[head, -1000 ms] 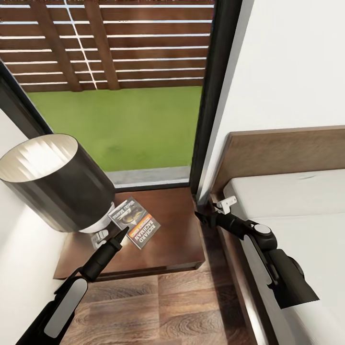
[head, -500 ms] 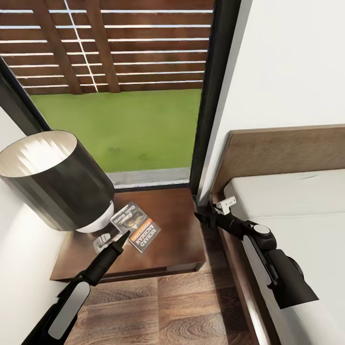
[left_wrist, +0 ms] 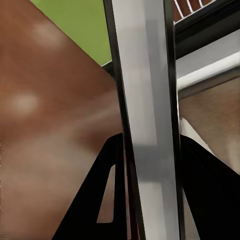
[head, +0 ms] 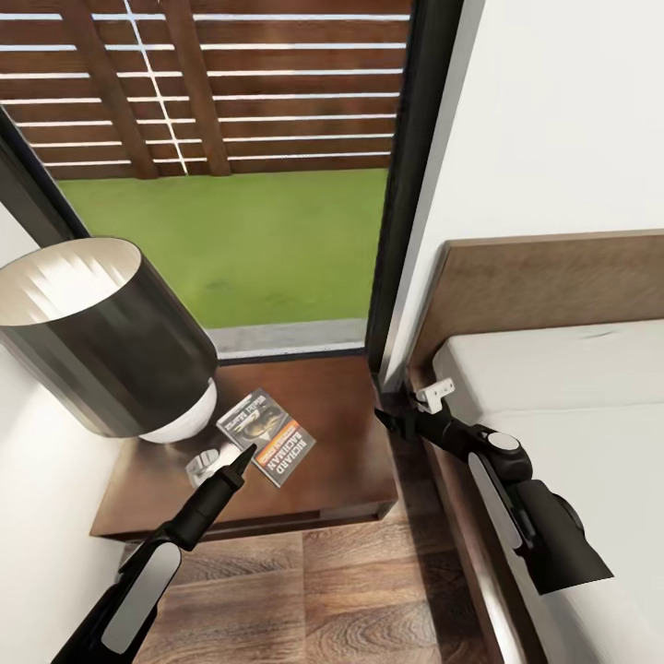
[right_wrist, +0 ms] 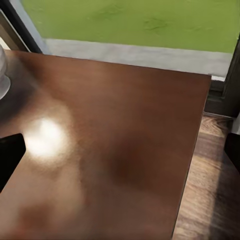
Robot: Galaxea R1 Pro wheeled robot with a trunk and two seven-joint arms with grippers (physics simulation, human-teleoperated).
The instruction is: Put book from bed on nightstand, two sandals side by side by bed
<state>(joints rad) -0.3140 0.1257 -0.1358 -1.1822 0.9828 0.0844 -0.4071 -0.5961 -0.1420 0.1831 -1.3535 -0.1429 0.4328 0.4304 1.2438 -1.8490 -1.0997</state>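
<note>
One book (head: 267, 435) is above the nightstand (head: 341, 443), held in the left end effector (head: 242, 457), whose opening I cannot tell.

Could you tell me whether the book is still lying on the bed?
No, the book is held in the left end effector, above the nightstand beside the lamp.

Book (head: 266, 435) in left end effector above nightstand (head: 341, 433), w/ cover up, beside bed (head: 572, 387).

one book (head: 266, 435), one lamp (head: 111, 341) — one nightstand (head: 341, 433)
</note>
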